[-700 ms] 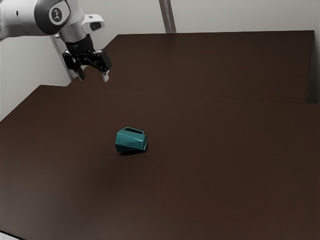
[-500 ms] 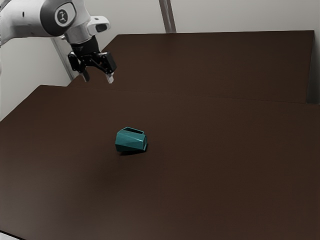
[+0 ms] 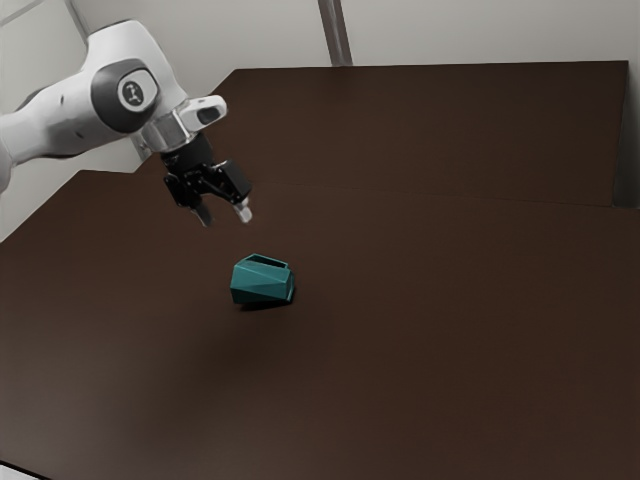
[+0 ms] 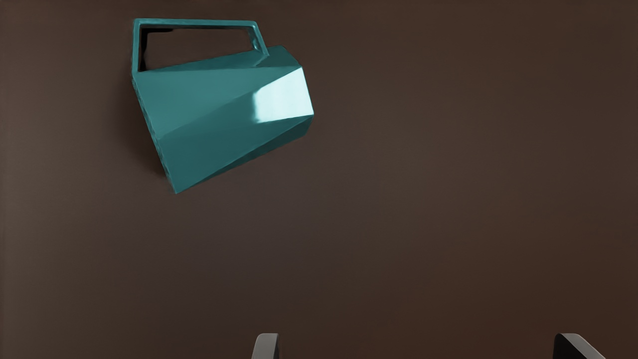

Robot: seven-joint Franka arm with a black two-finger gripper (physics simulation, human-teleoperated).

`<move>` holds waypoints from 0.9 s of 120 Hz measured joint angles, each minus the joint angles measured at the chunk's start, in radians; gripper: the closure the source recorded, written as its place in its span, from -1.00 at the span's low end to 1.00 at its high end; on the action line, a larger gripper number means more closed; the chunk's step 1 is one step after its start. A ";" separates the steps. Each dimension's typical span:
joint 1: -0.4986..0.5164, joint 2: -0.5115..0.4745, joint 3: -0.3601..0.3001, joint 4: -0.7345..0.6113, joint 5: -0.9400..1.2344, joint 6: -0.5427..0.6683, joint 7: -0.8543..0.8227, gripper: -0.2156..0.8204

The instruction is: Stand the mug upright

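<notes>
My gripper (image 3: 226, 218) hangs above the table in the exterior view, a little above the mug and slightly toward that view's left of it. The teal faceted mug (image 3: 261, 282) lies on its side on the dark brown table. In the wrist view the mug (image 4: 224, 104) shows its angular handle sticking out from its side, apart from the fingers. The gripper (image 4: 416, 349) is open there, its two fingertips wide apart with bare tabletop between them.
The dark brown table (image 3: 420, 350) extends widely around the mug. Behind it stand pale walls with a grey vertical strip (image 3: 335, 32). A white edge (image 3: 20, 474) shows at the exterior view's lower left corner.
My gripper has come down and toward the exterior view's right, nearer to the mug. The mug lies as before.
</notes>
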 joint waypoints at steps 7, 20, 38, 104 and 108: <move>0.067 0.008 0.000 -0.009 -0.044 0.025 0.065 -0.58; 0.189 0.036 0.000 -0.014 -0.118 0.056 0.182 -0.58; 0.331 0.075 0.001 -0.045 -0.213 0.095 0.330 -0.58; 0.222 0.151 0.000 -0.118 -0.415 0.173 0.716 -0.58; 0.225 0.151 0.000 -0.125 -0.422 0.175 0.730 -0.58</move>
